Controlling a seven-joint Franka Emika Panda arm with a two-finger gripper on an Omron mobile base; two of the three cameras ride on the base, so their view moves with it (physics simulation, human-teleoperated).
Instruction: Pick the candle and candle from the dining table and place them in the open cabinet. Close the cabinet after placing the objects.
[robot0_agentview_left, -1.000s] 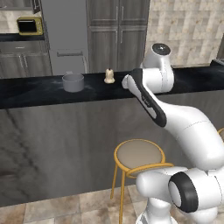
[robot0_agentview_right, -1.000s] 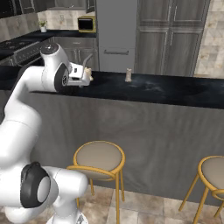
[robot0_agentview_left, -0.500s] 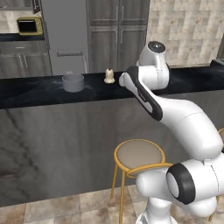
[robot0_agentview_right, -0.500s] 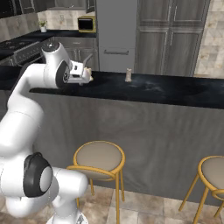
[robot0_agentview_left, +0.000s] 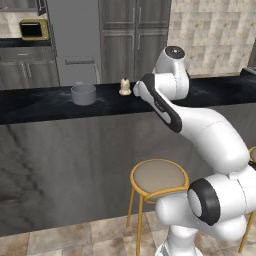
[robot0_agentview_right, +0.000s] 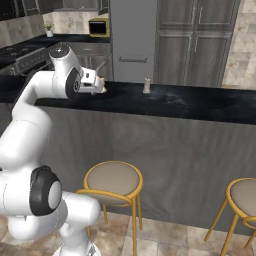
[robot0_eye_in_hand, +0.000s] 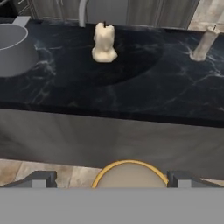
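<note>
A small cream lumpy candle (robot0_eye_in_hand: 104, 43) stands on the black marbled dining table (robot0_eye_in_hand: 131, 87), also seen as the candle (robot0_agentview_left: 124, 87) on the table (robot0_agentview_left: 40, 105). A second, taller beige candle (robot0_eye_in_hand: 203, 43) stands further right; it is the candle (robot0_agentview_right: 146, 86) on the table (robot0_agentview_right: 200, 102). My gripper (robot0_eye_in_hand: 111, 179) hangs over the table's near edge, short of the lumpy candle, its jaws wide open and holding nothing. From the left base view the gripper (robot0_agentview_left: 139, 86) sits just right of that candle. A grey wall cabinet (robot0_agentview_left: 20, 4) is cut off by the top edge.
A grey round pot (robot0_agentview_left: 83, 94) stands left of the lumpy candle, seen too as the pot (robot0_eye_in_hand: 13, 50). Yellow-legged stools (robot0_agentview_left: 159, 177) (robot0_agentview_right: 112, 180) (robot0_agentview_right: 247, 195) stand in front of the table. A yellow microwave (robot0_agentview_left: 32, 30) and tall grey cabinets (robot0_agentview_left: 135, 45) line the back wall.
The hand has moved a little left and up toward the lumpy candle, and the elbow has risen. The jaws stayed open. Candles and pot have not moved.
</note>
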